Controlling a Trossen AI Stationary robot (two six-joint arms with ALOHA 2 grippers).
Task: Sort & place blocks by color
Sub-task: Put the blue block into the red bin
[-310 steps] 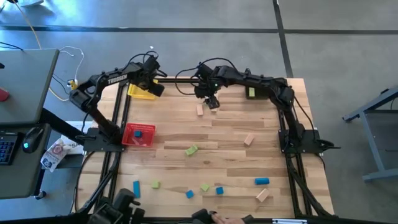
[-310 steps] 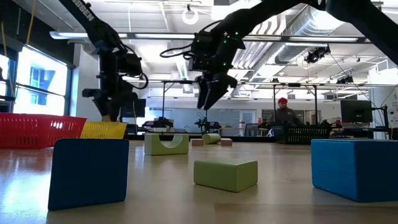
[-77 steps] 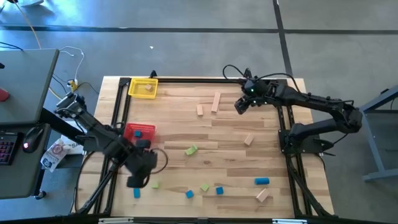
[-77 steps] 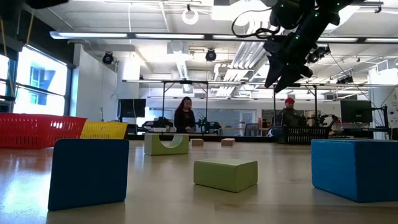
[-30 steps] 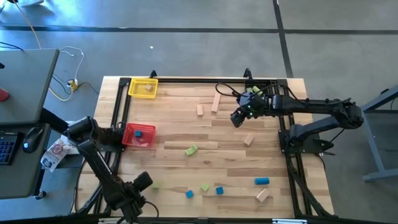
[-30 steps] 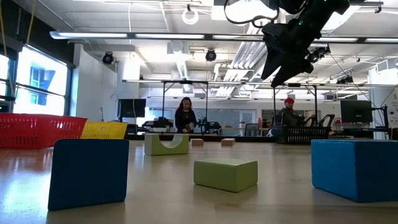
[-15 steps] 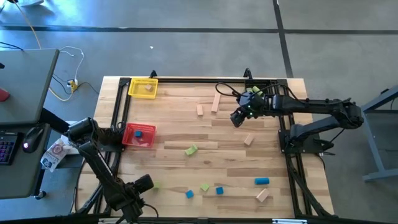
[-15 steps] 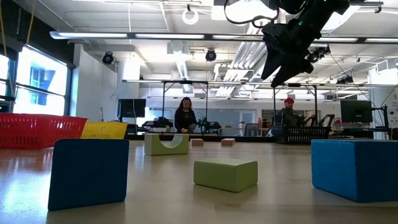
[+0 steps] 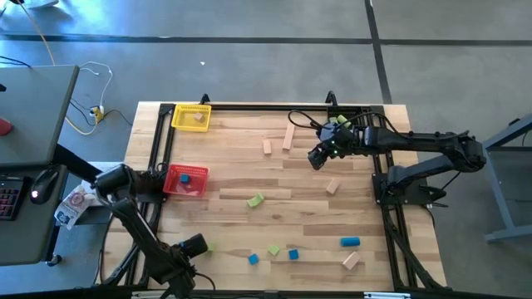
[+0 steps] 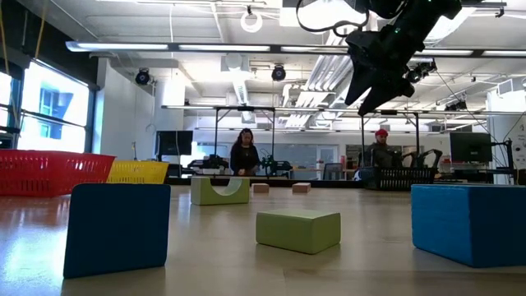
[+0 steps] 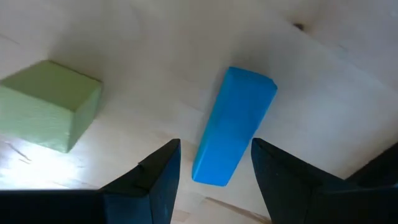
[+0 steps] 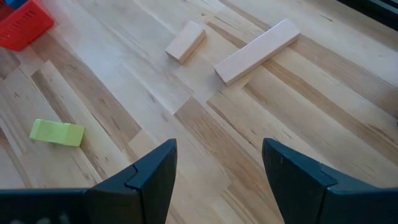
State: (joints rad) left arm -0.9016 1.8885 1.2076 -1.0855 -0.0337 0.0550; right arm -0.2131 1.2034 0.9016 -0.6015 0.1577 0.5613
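My left gripper point(image 9: 193, 247) hangs open over the table's near left corner. In the left wrist view its fingers point(image 11: 214, 180) stand on either side of a blue bar block point(image 11: 233, 134) that lies flat on the wood, without touching it. A light green block point(image 11: 50, 106) lies beside it. My right gripper point(image 9: 320, 155) hovers open above the far right part of the table point(image 10: 374, 82) and holds nothing. Below it lie a small tan block point(image 12: 185, 42) and a long tan bar point(image 12: 256, 51). More blue, green and tan blocks lie scattered along the near half.
A red bin point(image 9: 185, 179) with a blue block inside sits at the left edge, and a yellow bin point(image 9: 191, 117) with a tan block is at the far left corner. Loose blocks: green point(image 9: 255, 200), tan point(image 9: 332, 186), blue point(image 9: 350, 242), tan point(image 9: 352, 261). People stand in the room behind.
My left gripper has moved from the far left corner to the near left corner. The right gripper has moved toward the table's right and risen a little.
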